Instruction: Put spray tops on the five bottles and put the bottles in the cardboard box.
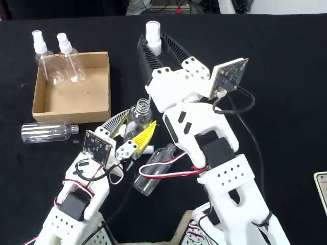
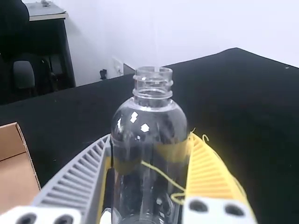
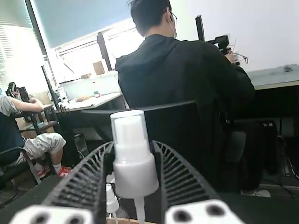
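Two down: capped bottles [image 1: 71, 64] sit in the cardboard box [image 1: 76, 102], left tool [image 2: 150, 140] grips an uncapped bottle [image 2: 148, 121] beside it, right tool [image 1: 154, 41] pinches a spray top [image 3: 132, 154], two bare bottles [image 1: 48, 132] lie nearby.

Bottle [image 1: 47, 132] just before cardboard box [image 1: 76, 99]

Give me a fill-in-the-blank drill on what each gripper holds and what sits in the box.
1. The left gripper is shut on an upright, uncapped ____.
2. The right gripper is shut on a white ____.
3. The cardboard box holds ____ bottles with tops on.

Missing words: bottle; spray top; two.
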Motion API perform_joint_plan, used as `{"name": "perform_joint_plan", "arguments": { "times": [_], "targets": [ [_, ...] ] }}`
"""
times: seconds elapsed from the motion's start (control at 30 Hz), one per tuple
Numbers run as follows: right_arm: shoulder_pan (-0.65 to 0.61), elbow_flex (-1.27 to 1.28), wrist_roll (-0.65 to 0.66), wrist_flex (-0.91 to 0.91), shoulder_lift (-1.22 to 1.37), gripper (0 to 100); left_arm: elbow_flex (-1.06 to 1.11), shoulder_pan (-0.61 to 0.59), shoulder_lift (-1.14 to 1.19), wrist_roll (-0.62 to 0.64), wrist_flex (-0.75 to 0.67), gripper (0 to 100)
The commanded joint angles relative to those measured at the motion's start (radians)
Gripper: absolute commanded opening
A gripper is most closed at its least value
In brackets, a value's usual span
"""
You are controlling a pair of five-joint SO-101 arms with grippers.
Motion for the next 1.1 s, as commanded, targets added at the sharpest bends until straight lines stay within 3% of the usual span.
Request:
{"name": "perform_joint_plan", "arguments": {
  "times": [0.0, 0.23, 0.7, 1.07],
  "targets": [
    [-0.034, -0.042, 0.009, -0.002, -0.039, 1.1, -0.018, 0.010, -0.011, -0.009, -0.021, 14],
    [-0.100, -0.008, 0.017, 0.005, -0.171, 1.1, -0.018, 0.010, -0.011, -0.009, -0.020, 14],
    [-0.101, 0.105, 0.018, -0.002, -0.203, 1.1, -0.018, 0.010, -0.011, -0.009, -0.017, 14],
    [-0.101, -0.010, 0.018, -0.011, -0.197, 1.1, -0.018, 0.010, -0.011, -0.009, -0.017, 14]
  ]
}}
